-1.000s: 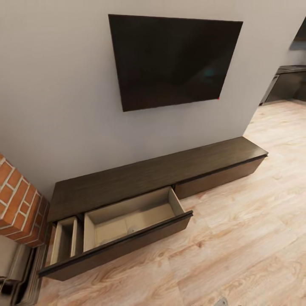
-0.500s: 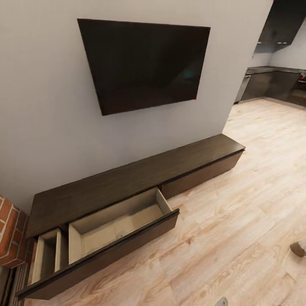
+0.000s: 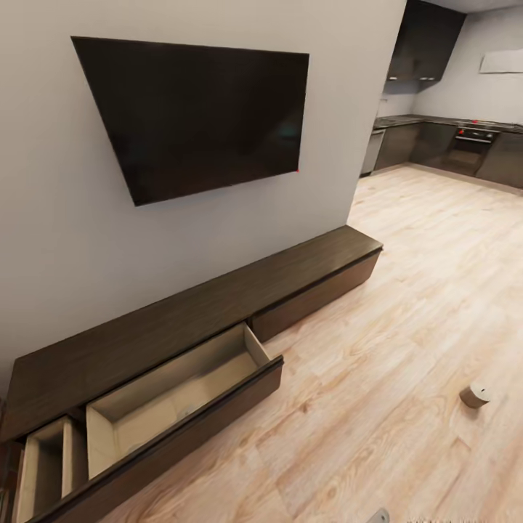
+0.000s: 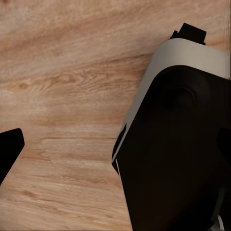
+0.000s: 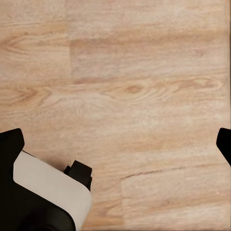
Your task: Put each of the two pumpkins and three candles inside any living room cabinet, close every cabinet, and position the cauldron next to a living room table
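The long, low dark brown cabinet (image 3: 196, 305) runs along the grey wall in the head view. Its wide drawer (image 3: 174, 392) stands pulled out, pale beige inside, and I make out nothing in it. A narrower compartment (image 3: 47, 461) at the cabinet's left end is open too. One grey-olive candle (image 3: 475, 396) stands upright on the wood floor, far right of the cabinet. My left gripper (image 4: 115, 144) and right gripper (image 5: 115, 142) hang open over bare floor, holding nothing. Pumpkins and cauldron are out of view.
A black TV (image 3: 196, 116) hangs on the wall above the cabinet. Past the wall's corner, dark kitchen units (image 3: 450, 145) stand at the back right. The robot's white-and-black body (image 4: 178, 139) sits close beside the left gripper. Wood floor (image 3: 407, 290) stretches between cabinet and kitchen.
The camera has swung to the right, so the cabinet and TV slid left in the picture. The brick fireplace dropped out of the picture; the candle and more kitchen came in.
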